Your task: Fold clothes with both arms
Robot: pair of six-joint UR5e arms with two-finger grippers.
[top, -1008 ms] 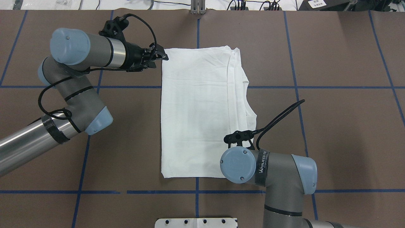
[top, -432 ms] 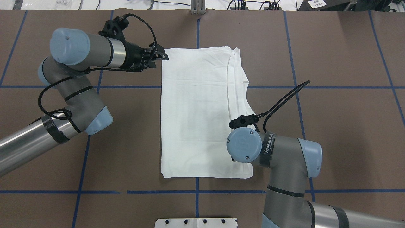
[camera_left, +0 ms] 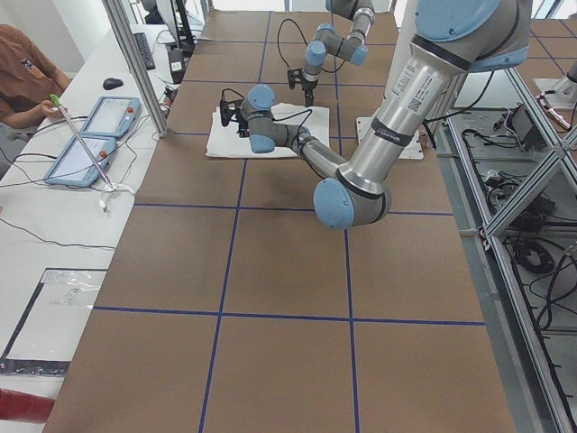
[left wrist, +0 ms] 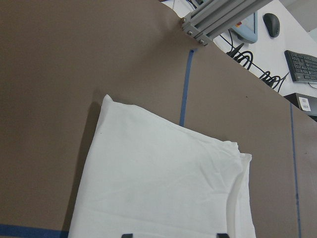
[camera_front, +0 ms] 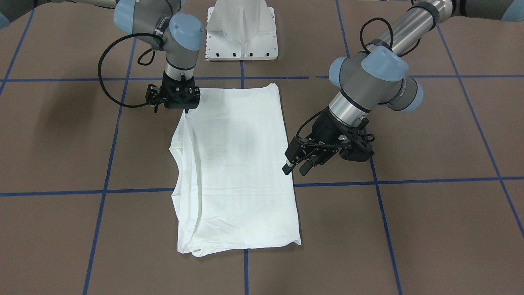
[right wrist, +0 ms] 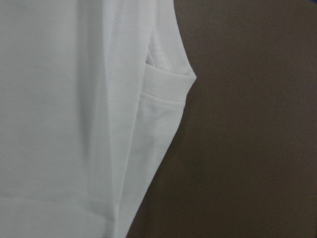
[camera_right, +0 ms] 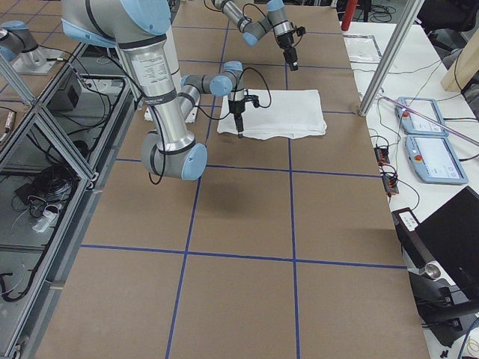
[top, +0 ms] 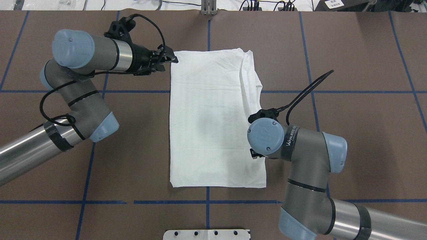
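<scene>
1. Position first: the T-shirt (top: 206,116) lies flat on the table (top: 350,133) as a long rectangle, its loose layered side on my right; my left gripper (camera_front: 297,166) hangs with fingers spread, raised beside the far left corner and touching nothing; my right gripper (camera_front: 174,102) points straight down over the right edge, toward the near end; its fingers are wide apart.
2. Partial pinch: the right side is several stacked layers with a fold peeking out; I judge that closing there may catch only the top layer, and lifting would then peel the stack open.
3. Mismatch: my two grippers sit at opposite corners and at different heights; if one lifts before the other has a hold, the rectangle would likely skew or drag across the table.
4. Miss: the left corner lies thin and flat; coming down too far outside it, I would close on nothing; too far inside, I would bunch the cloth.
5. Hard contact: pushing down to get under an edge could jam my fingertips against the table and crease the T-shirt.
</scene>
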